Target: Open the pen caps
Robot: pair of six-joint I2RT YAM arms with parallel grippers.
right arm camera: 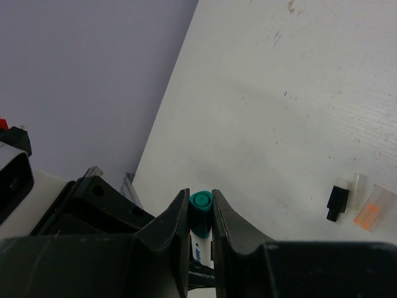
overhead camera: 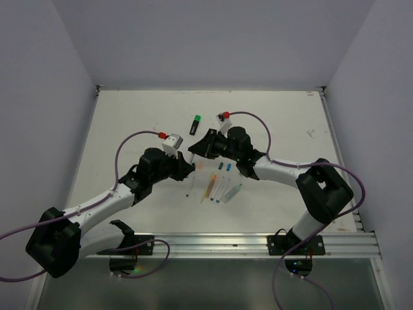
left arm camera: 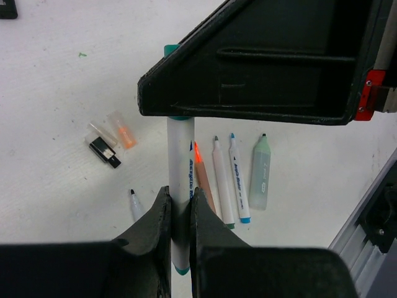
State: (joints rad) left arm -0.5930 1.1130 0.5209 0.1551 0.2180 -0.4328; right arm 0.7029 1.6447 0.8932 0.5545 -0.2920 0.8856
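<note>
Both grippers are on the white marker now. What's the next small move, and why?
Probably draw the right gripper a short way straight back along the barrel's axis while the left gripper holds firm. The right one is shut on the teal cap, the left on the white barrel, and the cap looks still seated, so an axial pull should free it.

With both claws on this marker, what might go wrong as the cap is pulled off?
1. The right claw holds the short teal cap right at its fingertips, so it may slip off under pull.
2. The left claw grips the smooth white marker barrel, which could slide through instead of the cap releasing.
3. Nearby lie uncapped pens and loose caps; a dropped marker could scatter them.
</note>
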